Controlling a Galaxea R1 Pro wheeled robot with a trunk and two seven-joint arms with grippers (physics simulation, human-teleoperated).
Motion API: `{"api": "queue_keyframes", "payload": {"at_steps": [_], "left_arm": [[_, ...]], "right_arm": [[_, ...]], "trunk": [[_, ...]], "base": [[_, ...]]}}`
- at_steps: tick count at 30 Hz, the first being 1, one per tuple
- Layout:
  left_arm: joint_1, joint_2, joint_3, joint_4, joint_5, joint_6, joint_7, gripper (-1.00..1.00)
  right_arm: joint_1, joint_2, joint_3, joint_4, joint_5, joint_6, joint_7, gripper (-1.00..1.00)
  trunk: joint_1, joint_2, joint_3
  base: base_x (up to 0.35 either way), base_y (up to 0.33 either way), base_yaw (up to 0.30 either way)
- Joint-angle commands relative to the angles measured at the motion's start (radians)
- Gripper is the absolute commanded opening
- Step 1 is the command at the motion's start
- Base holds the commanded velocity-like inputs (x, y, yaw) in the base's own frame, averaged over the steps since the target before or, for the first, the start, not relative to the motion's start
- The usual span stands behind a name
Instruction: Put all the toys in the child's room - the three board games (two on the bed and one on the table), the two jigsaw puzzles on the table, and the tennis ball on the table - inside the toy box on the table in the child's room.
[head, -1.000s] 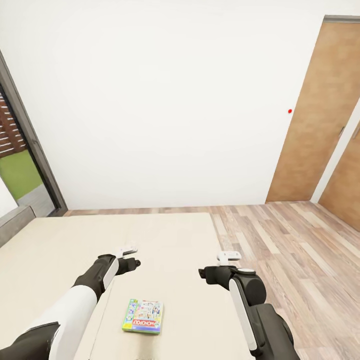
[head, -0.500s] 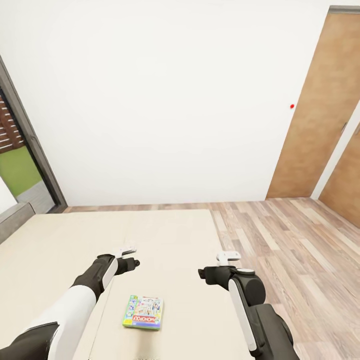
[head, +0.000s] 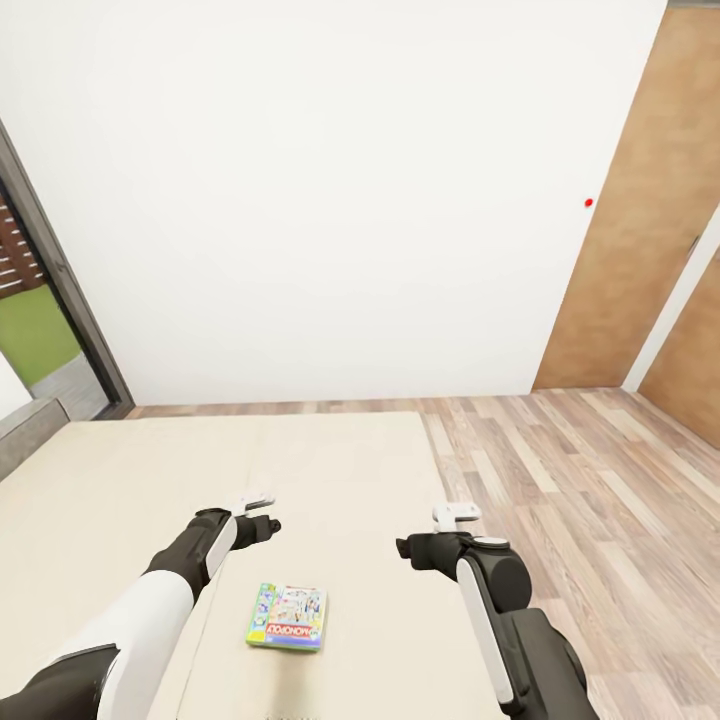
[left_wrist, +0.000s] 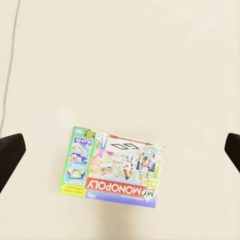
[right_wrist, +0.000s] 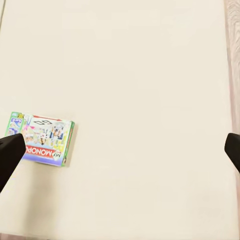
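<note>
The robot stands at the bed (head: 120, 470), whose beige mattress fills the lower left and centre of the head view, with wood-plank floor (head: 590, 480) to the right and a brown door (head: 640, 230) at the upper right. One board game (head: 287, 617), the green-edged pastel box lettered "MONOPOLY", lies flat on the mattress at the lower centre of that view, between the two arms and nearer the robot than either gripper. In the left wrist view the same box sits in the lower middle of the frame; in the right wrist view it lies at the left edge, partly behind a dark fingertip.

The left gripper (head: 262, 512) hovers above the mattress with its fingers spread wide apart (their dark tips sit at opposite edges of the wrist picture), holding nothing. The right gripper (head: 440, 530) is likewise spread wide and empty, over bare mattress.

As a judgement, this box is untouched and not yet picked up. The toy box, the table and the other toys are outside these pictures, so how many toys are already stowed cannot be told. At least this game remains to be grasped and carried over.
</note>
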Motion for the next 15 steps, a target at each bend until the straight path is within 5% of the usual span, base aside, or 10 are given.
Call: {"api": "queue_keyframes", "payload": {"at_steps": [1, 15], "left_arm": [[-0.001, -0.001, 0.007, -0.002, -0.001, 0.006, -0.003, 1.00], [-0.003, -0.003, 0.010, -0.007, 0.001, 0.016, 0.004, 1.00]], "right_arm": [[-0.001, 0.000, 0.001, -0.001, -0.003, 0.004, -0.005, 1.00], [0.003, 0.000, -0.010, -0.027, -0.006, 0.016, 0.000, 1.00]], "trunk": [[0.000, -0.002, -0.004], [0.000, -0.002, -0.027]], "base": [[0.000, 0.000, 0.000], [0.000, 0.000, 0.000]]}}
